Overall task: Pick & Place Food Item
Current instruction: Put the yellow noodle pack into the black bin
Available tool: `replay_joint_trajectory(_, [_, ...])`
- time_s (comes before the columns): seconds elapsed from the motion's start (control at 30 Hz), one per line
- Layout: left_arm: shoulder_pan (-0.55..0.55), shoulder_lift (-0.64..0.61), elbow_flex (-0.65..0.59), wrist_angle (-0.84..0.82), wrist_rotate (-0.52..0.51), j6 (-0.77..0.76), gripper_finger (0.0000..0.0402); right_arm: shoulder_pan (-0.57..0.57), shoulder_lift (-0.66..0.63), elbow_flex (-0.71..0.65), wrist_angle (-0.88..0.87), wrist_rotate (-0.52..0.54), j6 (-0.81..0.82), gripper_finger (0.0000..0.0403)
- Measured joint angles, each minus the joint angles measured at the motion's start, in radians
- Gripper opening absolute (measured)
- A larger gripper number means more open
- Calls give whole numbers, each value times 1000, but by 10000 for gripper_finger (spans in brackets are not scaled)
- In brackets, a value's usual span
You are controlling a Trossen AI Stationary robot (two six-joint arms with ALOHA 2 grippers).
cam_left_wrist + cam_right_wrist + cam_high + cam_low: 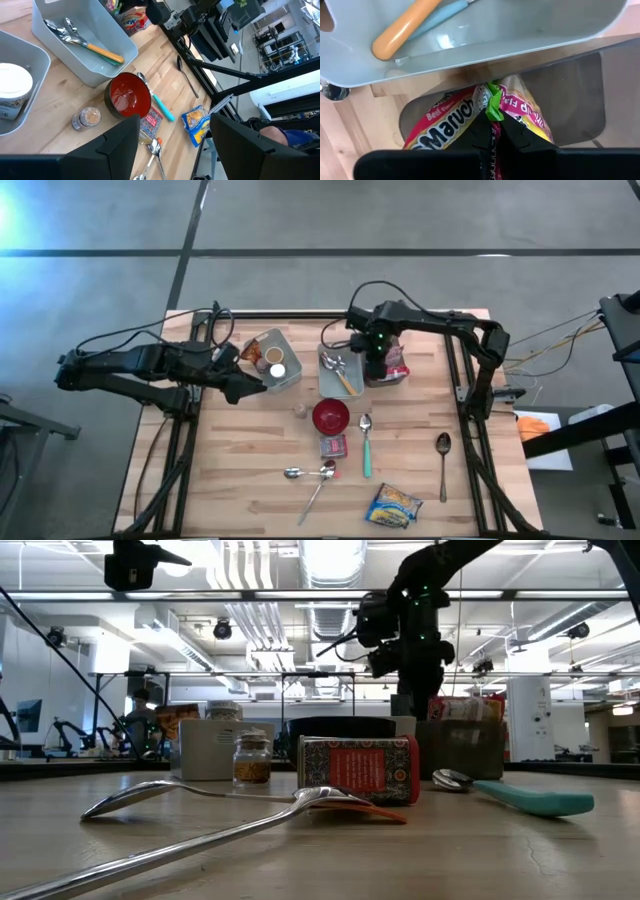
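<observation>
The right gripper (pixel 492 131) pinched a noodle packet (pixel 450 125) shut beside a grey bin (pixel 530 35); the left gripper (pixel 175 131) hung open, empty.

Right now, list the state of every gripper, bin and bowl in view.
right gripper: shut on ramen packet
left gripper: open, empty
utensil bin: holding utensils
left bin: holding containers
red bowl: upright, empty
</observation>
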Motion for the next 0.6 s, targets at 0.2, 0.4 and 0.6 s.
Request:
replay_joint_trajectory(0.2, [0, 0, 0, 0, -3, 0, 246, 0, 0, -36, 36, -24, 16, 8])
replay_joint_trajectory(0.4, [0, 0, 0, 0, -3, -1, 246, 0, 0, -50, 54, -25, 23, 8])
replay_joint_trajectory(0.6, [0, 0, 0, 0, -3, -5, 246, 0, 0, -49, 53, -25, 56, 8])
